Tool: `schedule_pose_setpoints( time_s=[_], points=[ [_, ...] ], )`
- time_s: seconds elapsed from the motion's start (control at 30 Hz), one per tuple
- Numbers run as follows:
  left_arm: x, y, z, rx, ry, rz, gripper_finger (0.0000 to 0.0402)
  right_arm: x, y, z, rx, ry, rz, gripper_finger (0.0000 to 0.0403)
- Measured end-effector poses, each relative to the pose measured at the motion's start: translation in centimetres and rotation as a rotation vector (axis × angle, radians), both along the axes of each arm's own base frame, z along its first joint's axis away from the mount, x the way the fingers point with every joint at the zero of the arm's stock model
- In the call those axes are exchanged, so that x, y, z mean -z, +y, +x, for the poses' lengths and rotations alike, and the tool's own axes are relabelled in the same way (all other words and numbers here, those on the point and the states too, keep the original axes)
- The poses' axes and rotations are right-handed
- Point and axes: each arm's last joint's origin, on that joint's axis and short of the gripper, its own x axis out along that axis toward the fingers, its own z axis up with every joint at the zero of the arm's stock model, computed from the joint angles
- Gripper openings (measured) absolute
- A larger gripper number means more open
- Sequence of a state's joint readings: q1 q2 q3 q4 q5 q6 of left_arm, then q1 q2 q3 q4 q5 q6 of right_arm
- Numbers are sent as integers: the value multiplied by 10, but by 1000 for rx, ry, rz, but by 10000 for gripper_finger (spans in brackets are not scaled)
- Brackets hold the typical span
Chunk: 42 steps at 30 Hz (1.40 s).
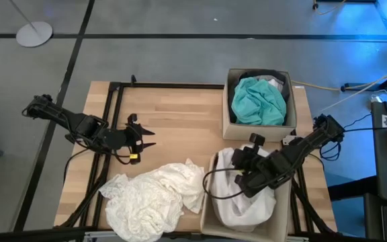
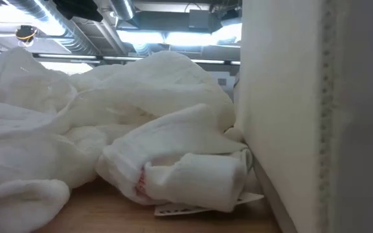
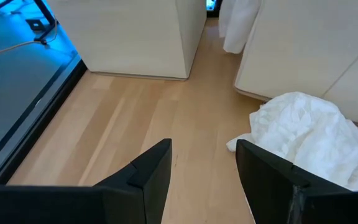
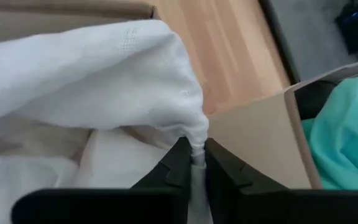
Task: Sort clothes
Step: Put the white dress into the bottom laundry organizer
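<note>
White garment [image 4: 104,68] (soft, crumpled) pinched in right jaws; left jaws part open.

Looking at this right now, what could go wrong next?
1. The right gripper pinches only a thin fold of the white garment above the near box; it might slip free.
2. The white pile lies against that box, so it could snag or be dragged.
</note>
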<state>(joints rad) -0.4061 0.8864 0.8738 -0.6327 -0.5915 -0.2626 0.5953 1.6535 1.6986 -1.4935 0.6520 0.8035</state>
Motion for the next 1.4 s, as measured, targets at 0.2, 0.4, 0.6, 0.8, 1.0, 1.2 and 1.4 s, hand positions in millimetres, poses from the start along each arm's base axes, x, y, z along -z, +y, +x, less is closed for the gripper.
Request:
schedule_pose_setpoints(
  time_s=[0.2,0.4,0.6,0.8,1.0,1.2,1.4],
  points=[
    [0,0,0,-6,-1,-9,170,12,-4,4,23,1,-41,70],
    [1,0,-1,-10,5,-11,170,25,-12,5,43,92,-2,151],
    [1,0,-1,-9,5,-11,170,21,-13,1,77,154,93,180],
    [1,0,-1,-5,6,-5,170,27,-10,-2,62,174,69,181],
    [1,0,-1,-6,7,-4,170,43,-12,-2,57,198,7,173],
    [1,0,0,-2,8,2,170,43,-12,-1,58,166,-27,94],
    [1,0,0,-1,9,4,170,47,-15,-1,61,137,-106,8]
  ],
)
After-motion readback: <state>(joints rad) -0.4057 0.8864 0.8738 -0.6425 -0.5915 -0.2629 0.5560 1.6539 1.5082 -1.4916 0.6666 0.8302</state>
